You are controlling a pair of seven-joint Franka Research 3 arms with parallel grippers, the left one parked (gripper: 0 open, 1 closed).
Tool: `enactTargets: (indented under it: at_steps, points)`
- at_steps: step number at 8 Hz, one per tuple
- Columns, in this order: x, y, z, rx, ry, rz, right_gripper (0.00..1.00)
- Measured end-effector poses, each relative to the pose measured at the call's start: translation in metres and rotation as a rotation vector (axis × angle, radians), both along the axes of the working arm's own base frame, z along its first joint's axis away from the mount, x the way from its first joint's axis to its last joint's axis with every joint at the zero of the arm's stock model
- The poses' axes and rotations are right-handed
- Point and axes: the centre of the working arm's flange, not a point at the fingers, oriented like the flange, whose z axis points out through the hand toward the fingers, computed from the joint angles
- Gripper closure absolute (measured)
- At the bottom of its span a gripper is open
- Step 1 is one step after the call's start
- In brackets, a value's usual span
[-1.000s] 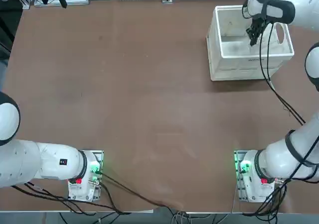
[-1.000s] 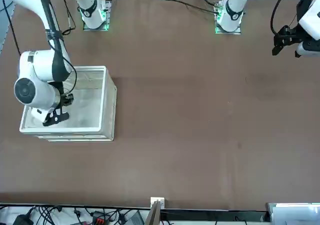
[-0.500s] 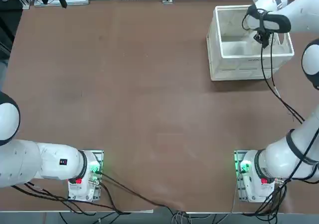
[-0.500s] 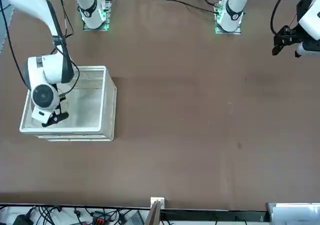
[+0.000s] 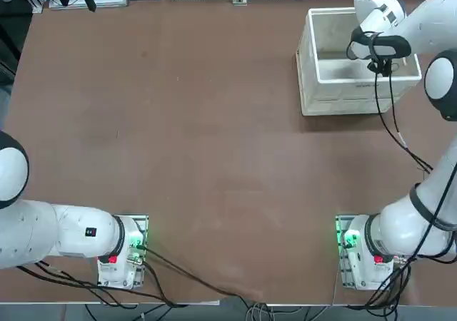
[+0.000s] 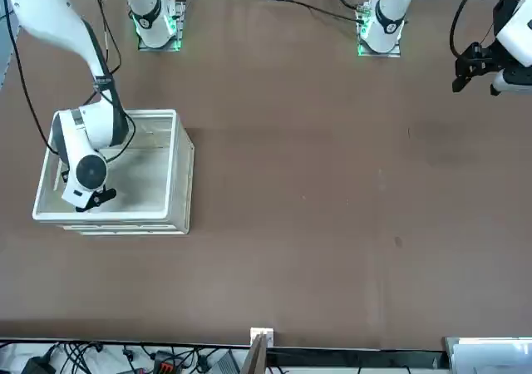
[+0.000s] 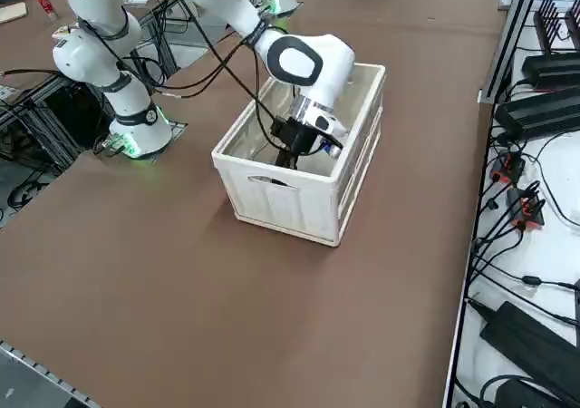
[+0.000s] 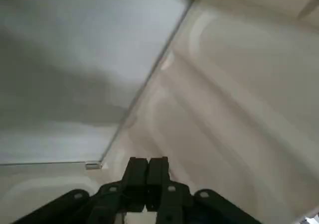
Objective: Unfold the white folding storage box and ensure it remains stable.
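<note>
A: From overhead, where is the white folding storage box?

B: It stands on the brown counter, at the far right corner as seen from the right arm's base, its walls up. The right end effector hangs over the box's near right corner, just inside the rim.

A: And the front view?

B: The box is well in front of that same base. The end effector reaches down into the box, close to the wall farthest from the base.

A: From the right side?

B: The box is upright, an oval handle hole in the end wall that faces this camera. The black end effector is inside, near that end wall.

A: What does the wrist camera show?

B: The end effector with its two fingers pressed together, nothing between them. Beyond them lie the box's pale inner wall and floor, meeting at a corner seam. Whether the fingertips touch the plastic, I cannot tell.
</note>
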Motion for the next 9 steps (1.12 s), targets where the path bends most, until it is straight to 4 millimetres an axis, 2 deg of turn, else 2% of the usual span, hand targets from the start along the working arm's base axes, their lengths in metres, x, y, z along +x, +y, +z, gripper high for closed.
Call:
enactTargets:
  at_steps: [3, 4, 5, 6, 8, 9]
  points:
    - [0.001, 0.001, 0.001, 0.000, -0.006, -0.002, 0.99]
    - [0.005, 0.003, 0.009, 0.014, -0.018, -0.026, 0.99]
    - [0.010, 0.008, 0.025, 0.035, -0.015, -0.080, 0.99]
    - [0.018, 0.022, 0.050, 0.066, -0.031, -0.114, 0.99]
    - [0.032, 0.054, 0.113, 0.157, -0.088, -0.165, 0.99]
    - [0.033, 0.060, 0.142, 0.216, -0.113, -0.191, 0.99]
